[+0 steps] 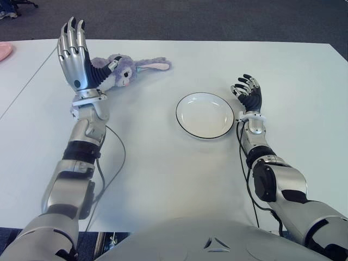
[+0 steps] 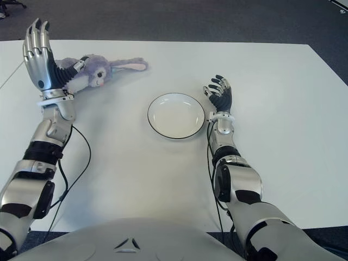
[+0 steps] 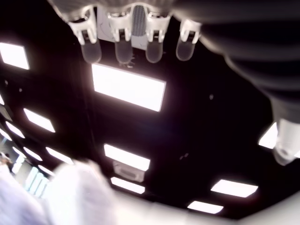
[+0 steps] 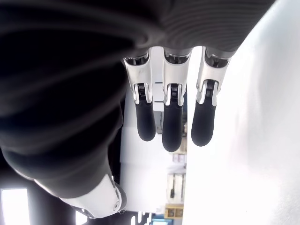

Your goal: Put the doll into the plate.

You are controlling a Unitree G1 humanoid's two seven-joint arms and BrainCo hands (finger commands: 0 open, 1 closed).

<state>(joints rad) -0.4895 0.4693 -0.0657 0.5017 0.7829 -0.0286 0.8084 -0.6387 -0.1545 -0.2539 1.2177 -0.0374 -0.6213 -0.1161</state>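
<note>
Fingers [image 1: 72, 32] on our left hand [image 1: 76, 60] were stretched out straight and pointing up, holding nothing, and the right hand's fingers [image 1: 246, 86] were loosely spread with nothing in them either. Going big to small: the white table [image 1: 163, 163] filled most of what we saw, with a dark floor [image 1: 217, 19] past its far edge. Our left hand was raised at the far left, just in front of the doll [image 1: 128, 69] on its left side; we couldn't tell if the palm actually touched it. Our right hand showed just to the right of the plate [image 1: 185, 125], palm turned sideways, near the rim.

That plate was white with a thin dark rim, sitting around the middle of the table with nothing on it. So the doll, a purple plush bunny with pink-lined ears, wasn't in it yet. It lay on its side at the far left, ears pointing right, well apart from the plate.
</note>
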